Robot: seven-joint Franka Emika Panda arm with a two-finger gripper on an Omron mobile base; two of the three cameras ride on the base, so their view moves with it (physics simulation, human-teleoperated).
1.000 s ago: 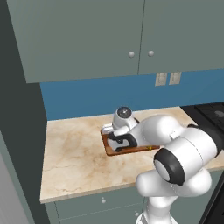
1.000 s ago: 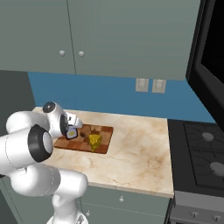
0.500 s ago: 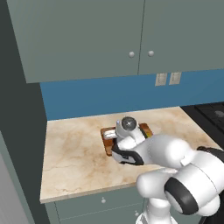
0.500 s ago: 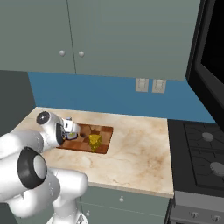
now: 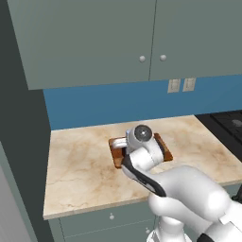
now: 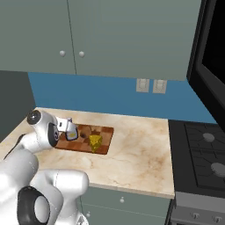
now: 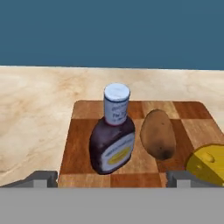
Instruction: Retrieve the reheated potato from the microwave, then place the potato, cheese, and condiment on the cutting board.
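Observation:
The checkered wooden cutting board (image 7: 79, 131) lies on the marble counter, also seen as the board (image 6: 105, 132) from the right and the board (image 5: 163, 147) half behind my arm. On it the dark brown condiment (image 7: 113, 135) with its pale cap stands upright at the left. The brown potato (image 7: 159, 133) lies beside it. The yellow cheese (image 7: 208, 164) rests at the right, also seen as the cheese (image 6: 95, 141). My gripper (image 7: 113, 178) is open just short of the bottle, touching nothing. The microwave (image 6: 213, 57) hangs at the far right.
Grey wall cabinets (image 5: 142, 38) hang above the counter, with a blue backsplash (image 6: 110, 94) behind. A black stove (image 6: 202, 151) adjoins the counter on the right. A dark tall unit (image 5: 23, 142) closes the left end. Bare marble counter (image 5: 80, 165) lies left of the board.
The jaws have spread and let go of the condiment bottle, which now stands free on the board. The hand has drawn back a little and the arm has swung lower.

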